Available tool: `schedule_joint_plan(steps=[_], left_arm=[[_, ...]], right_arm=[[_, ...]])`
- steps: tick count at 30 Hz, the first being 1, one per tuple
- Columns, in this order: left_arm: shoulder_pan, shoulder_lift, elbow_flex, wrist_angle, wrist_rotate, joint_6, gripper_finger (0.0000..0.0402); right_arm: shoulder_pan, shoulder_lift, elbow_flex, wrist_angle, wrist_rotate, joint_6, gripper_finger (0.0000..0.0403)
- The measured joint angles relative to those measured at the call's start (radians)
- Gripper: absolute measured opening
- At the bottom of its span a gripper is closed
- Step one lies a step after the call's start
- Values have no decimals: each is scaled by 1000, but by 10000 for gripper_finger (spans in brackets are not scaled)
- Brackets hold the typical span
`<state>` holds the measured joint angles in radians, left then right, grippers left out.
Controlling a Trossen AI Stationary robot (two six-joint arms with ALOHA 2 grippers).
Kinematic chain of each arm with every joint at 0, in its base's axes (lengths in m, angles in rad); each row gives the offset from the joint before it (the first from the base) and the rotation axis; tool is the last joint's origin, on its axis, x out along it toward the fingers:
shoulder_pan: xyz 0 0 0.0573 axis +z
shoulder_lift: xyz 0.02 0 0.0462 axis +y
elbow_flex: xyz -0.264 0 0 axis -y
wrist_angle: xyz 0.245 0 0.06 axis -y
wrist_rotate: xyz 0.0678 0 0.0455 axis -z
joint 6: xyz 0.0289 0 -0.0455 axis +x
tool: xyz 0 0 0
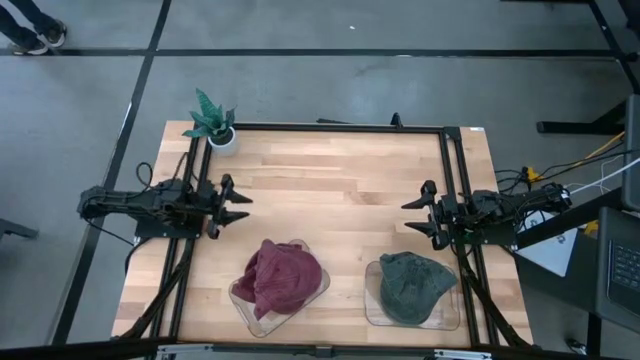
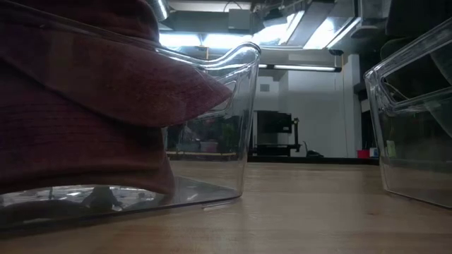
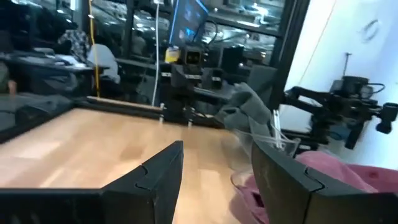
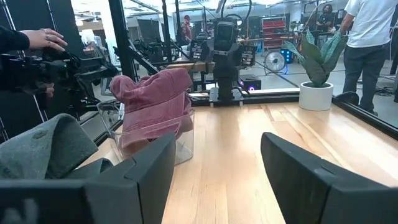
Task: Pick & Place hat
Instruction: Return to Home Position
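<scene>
pale wood table, red cap, concrete floor

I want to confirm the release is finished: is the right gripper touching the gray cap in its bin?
Apart. The high view shows bare table between the right gripper, fingers open, and the gray cap lying in its clear bin.

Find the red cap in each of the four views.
High view: red cap, lower middle, in the left clear bin.
Low view: fills the left side.
Left wrist view: before the gray cap.
Right wrist view: beyond the gray cap.
Shared landmark: that clear bin.
</scene>
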<state>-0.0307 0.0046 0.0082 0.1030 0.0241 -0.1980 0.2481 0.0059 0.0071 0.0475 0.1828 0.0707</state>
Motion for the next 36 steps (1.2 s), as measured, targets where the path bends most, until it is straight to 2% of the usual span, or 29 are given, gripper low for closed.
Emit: schedule_joint_plan(steps=[14,36], left_arm=[[-1,-5,0,-78,20,123,185],[-1,6,0,-78,14,107,185]], right_arm=[[0,5,0,0,0,0,236],[0,5,0,0,0,0,236]])
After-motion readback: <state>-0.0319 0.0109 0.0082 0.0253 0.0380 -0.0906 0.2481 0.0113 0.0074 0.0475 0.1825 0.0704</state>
